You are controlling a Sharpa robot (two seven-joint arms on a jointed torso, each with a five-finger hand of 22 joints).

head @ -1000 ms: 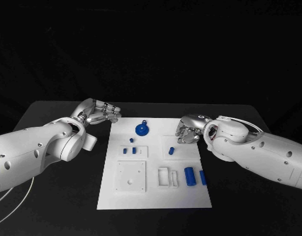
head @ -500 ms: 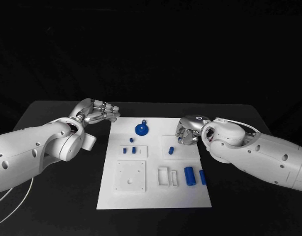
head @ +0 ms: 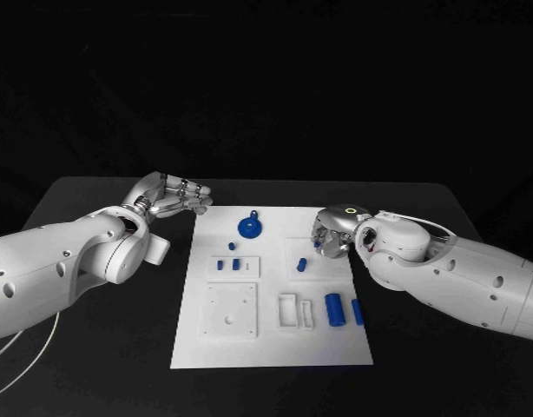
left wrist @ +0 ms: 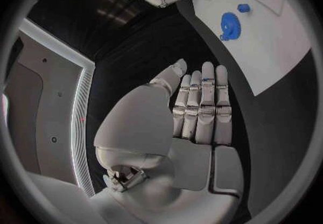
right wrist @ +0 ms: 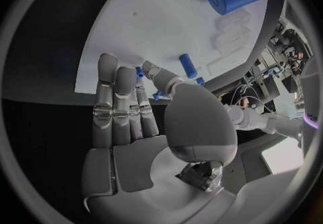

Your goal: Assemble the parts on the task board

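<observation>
My right arm (head: 467,274) has moved only a little over the last second, keeping my right hand (head: 332,234) above the upper right part of the task board (head: 273,347), near two small blue pegs (head: 302,264). My left arm (head: 54,269) has barely shifted, and the parts lie where they lay.

I count one white board and, in the head view, eight blue parts on it: one round gear-like piece (head: 250,228) near the far edge, two small blocks (head: 228,264) side by side with a tiny peg (head: 232,247) above them, the two pegs near my right hand, and a thick cylinder (head: 334,309) with a slim bar (head: 358,312) beside it.

My left hand (head: 173,197) hangs off the board's far left corner, fingers straight and together, holding nothing. My right hand's fingers are curled toward the thumb, also empty; whether their tips touch the board I cannot tell.
</observation>
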